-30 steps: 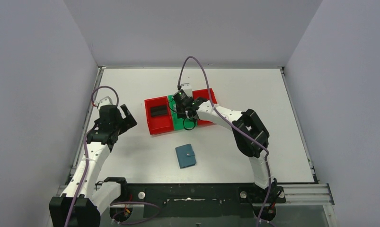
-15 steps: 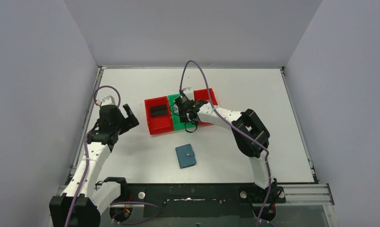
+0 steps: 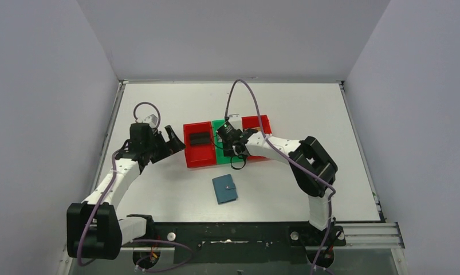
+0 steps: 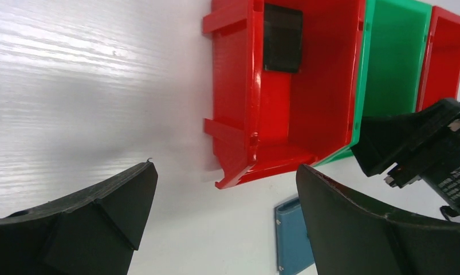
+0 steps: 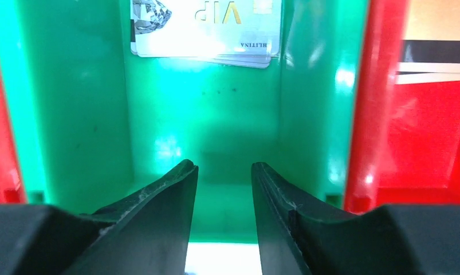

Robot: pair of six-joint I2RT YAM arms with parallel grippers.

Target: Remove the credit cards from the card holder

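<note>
Both apart, left gripper [image 4: 225, 169] wide beside red bin [image 4: 233, 86], right gripper [image 5: 224, 169] narrow over green bin [image 5: 204, 114]

The left claw [image 3: 169, 141] has swung in beside the red bin [image 3: 200, 156], which slid slightly rightward.

2 robot arms, white & black, w/ purple cables [image 3: 239, 81]
Left arm [image 3: 116, 181] & right arm [image 3: 273, 144]: white tubes, big black joints, one cable on each. Left hand [image 4: 225, 168] & right hand [image 5: 221, 169]: thick black fingers [image 5: 158, 212], dull plastic. Right hand has tiny white print & a green light.
</note>
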